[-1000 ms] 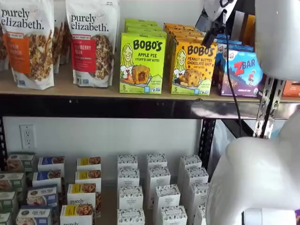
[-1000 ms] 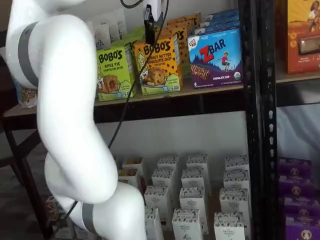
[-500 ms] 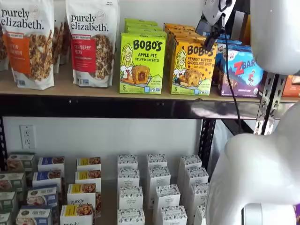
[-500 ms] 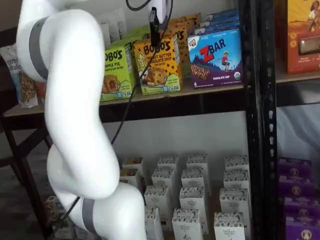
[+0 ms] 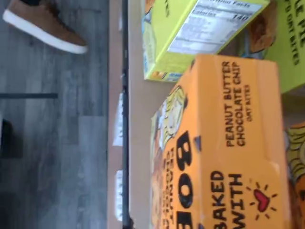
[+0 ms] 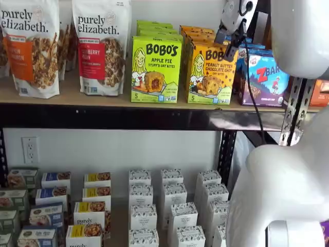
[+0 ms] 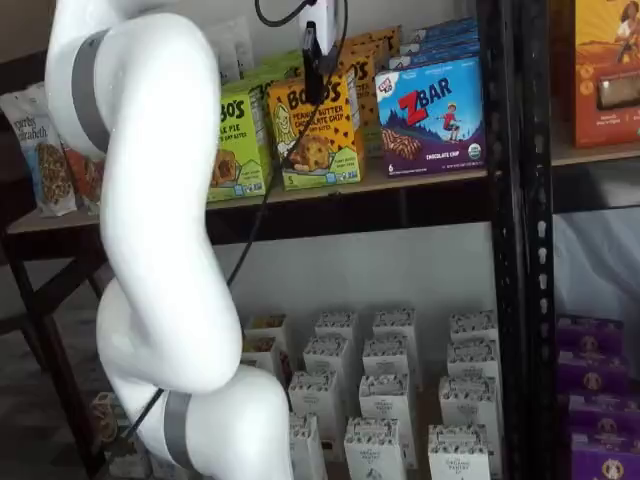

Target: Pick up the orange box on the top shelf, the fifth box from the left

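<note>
Filling the wrist view: orange box (image 5: pixel 224 152) top.

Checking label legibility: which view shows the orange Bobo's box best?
A shelf view: the orange box faces front, only its upper right hidden by the claw. The other shelf view shows it angled; the wrist view, cropped.

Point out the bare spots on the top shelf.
Top shelf: a bare strip along its front edge, and a narrow gap between the berry bag and the green box. Crowded: the orange box sits tight between green box and ZBar box.
</note>
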`<state>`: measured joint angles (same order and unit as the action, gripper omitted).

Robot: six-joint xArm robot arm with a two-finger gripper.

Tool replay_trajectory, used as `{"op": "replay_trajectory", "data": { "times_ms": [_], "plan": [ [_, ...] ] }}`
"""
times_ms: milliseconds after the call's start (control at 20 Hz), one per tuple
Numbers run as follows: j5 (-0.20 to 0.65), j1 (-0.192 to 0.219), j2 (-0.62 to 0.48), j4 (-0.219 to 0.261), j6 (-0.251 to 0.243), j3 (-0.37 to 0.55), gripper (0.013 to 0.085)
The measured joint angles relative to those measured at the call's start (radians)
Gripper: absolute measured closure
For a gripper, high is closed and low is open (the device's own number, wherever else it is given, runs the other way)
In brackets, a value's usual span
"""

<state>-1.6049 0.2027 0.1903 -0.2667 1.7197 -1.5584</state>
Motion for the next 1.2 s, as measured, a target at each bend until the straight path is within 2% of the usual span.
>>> {"op": "replay_trajectory", "data": {
  "times_ms": [650, 1200],
  "plan": [
    [-0.013, -0.039, -0.018, 0.079, -0.018, 0.014, 0.0130],
    [0.007, -0.054, -0.012, 0.096, -0.028, 0.042, 0.0130]
  ]
}}
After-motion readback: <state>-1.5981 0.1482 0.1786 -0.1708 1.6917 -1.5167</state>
